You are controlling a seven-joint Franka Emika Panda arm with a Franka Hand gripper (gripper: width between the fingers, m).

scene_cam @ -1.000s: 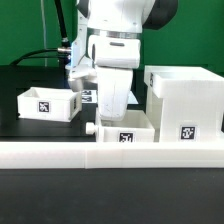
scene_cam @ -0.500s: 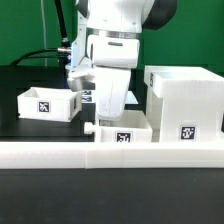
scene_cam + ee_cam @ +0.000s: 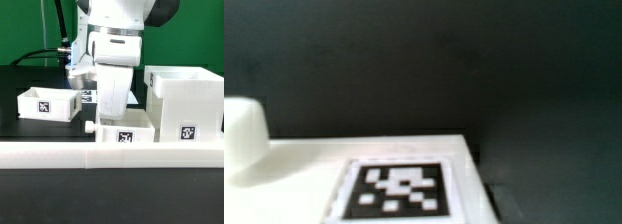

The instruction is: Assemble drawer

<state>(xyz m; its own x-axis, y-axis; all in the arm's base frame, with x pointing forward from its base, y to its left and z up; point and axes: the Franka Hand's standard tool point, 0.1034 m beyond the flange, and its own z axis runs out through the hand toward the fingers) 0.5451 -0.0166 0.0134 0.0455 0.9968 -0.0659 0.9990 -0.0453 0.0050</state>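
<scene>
The drawer's tall white casing (image 3: 185,100) stands at the exterior view's right, a tag on its front. One small knobbed tray (image 3: 122,131) sits at the centre front, against the casing. A second tray (image 3: 48,103) sits at the left. My gripper (image 3: 113,112) hangs straight down over the left end of the centre tray. Its fingertips are hidden behind the tray's wall. The wrist view shows a white tagged surface (image 3: 399,188) close below on the dark table, and a blurred white rounded shape (image 3: 239,140) at the edge.
A long white L-shaped rail (image 3: 110,152) runs across the front, right before the centre tray. A tagged white piece (image 3: 88,97) shows behind the arm, between the left tray and the gripper. Black cables (image 3: 40,55) lie at the back left.
</scene>
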